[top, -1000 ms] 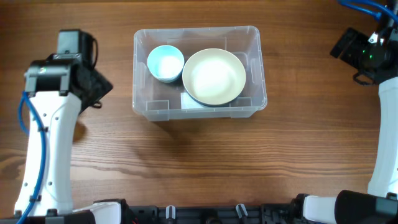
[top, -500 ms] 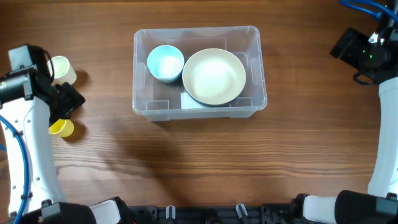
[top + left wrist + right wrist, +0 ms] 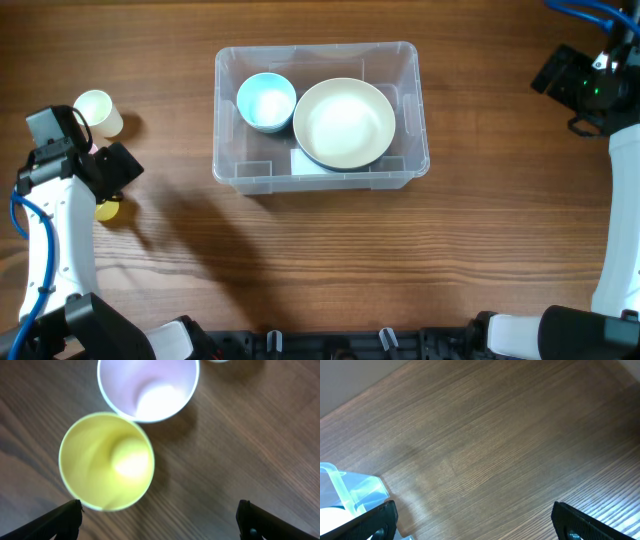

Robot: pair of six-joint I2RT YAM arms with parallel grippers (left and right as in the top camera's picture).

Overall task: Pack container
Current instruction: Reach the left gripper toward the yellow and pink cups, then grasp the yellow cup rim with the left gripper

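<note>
The container [image 3: 320, 47] is found in the upper middle of the overhead frame, standing on the table [image 3: 330, 260]. It is already loaded with a small blue cup [image 3: 266, 102] at its left end and a large cream bowl [image 3: 344, 123] close beside it on the right. A white label [image 3: 303, 161] is seen on the base, partly covered by the bowl; no writing on it can be read, and no brand or lettering is made out elsewhere. Loose items are noted at the left edge of that frame: a pale cup [image 3: 98, 112] and, in the left wrist view, a yellow cup [image 3: 106, 462] and a pink cup [image 3: 148, 387], which appear to touch at the rims. The left gripper [image 3: 160, 519] is held above these two, jaws spread wide and empty. The right gripper [image 3: 475, 519] is parked at the upper right of the overhead frame, likewise wide and empty. The step in hand is judged to be the reach for another cup, probably the yellow one. Next, the jaws would need to be centred on one rim, lowered and closed without the neighbouring cup being knocked.
</note>
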